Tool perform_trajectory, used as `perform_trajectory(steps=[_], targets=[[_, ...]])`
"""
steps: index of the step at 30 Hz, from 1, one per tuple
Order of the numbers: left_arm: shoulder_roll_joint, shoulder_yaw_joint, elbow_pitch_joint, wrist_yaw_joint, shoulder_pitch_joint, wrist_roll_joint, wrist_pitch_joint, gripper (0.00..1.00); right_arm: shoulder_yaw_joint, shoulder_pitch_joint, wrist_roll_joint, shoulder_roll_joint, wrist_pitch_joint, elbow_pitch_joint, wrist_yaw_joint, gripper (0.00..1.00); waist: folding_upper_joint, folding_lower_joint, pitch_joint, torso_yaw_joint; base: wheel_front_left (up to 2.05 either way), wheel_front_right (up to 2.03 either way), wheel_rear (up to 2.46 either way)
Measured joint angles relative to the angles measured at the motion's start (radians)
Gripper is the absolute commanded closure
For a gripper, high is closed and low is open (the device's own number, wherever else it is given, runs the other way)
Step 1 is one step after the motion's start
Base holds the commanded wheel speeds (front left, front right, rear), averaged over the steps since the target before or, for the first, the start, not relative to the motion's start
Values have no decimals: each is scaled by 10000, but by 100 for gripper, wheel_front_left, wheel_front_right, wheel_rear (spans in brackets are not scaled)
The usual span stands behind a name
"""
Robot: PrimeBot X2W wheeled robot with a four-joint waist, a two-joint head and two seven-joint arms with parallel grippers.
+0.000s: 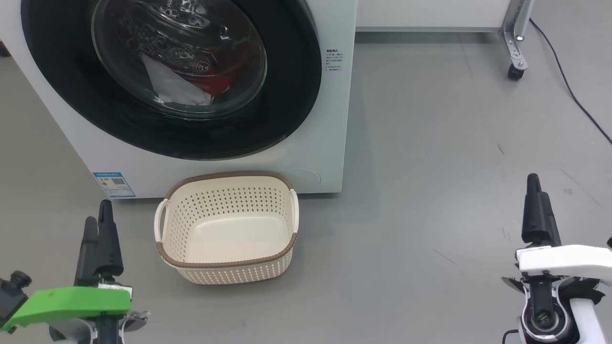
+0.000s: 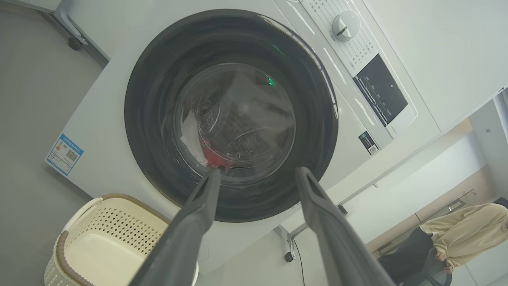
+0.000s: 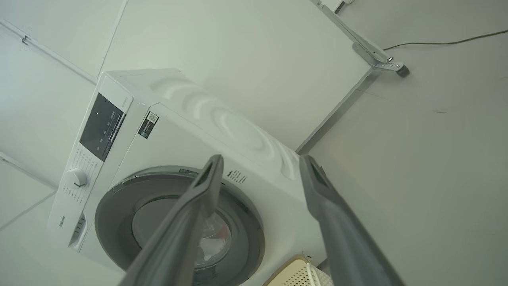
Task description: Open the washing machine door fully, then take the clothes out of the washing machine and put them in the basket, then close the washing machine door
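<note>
The white washing machine (image 1: 325, 143) stands ahead on the floor, its round black-rimmed door (image 1: 287, 95) closed against the front. Behind the glass lie the clothes (image 1: 191, 86), a white cloth and a red piece. The cream basket (image 1: 227, 263) sits empty on the floor just in front of the washer. My left gripper (image 1: 98, 220) hovers open at the lower left, beside the basket. In the left wrist view its fingers (image 2: 202, 206) point at the door (image 2: 158, 71). My right gripper (image 1: 534, 184) is open at the lower right, far from the washer (image 3: 166, 131).
A metal frame leg on a caster (image 1: 515, 71) stands at the back right, with a black cable (image 1: 573, 95) trailing across the grey floor. A person in a beige top (image 2: 468, 234) sits off to the side in the left wrist view.
</note>
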Motion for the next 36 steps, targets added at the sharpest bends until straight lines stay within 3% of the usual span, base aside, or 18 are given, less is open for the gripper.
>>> perform_trajectory(steps=[6, 23, 36], targets=[[29, -121, -104, 0, 6, 899, -232, 0, 407, 0, -1444, -4, -213, -92, -176, 0, 0, 0, 61, 1, 0, 0, 0], [523, -930, 100, -12, 71, 5193, -853, 0, 1005, -80, -4947, -125, -842, -144, -1016, 0, 0, 0, 234, -5, 0, 0, 0], [523, -1375, 341, -13, 104, 7620, -1258, 0, 1515, -23, -6780, -282, -1214, 604, -1551, 0, 0, 0, 333, -112, 0, 0, 0]])
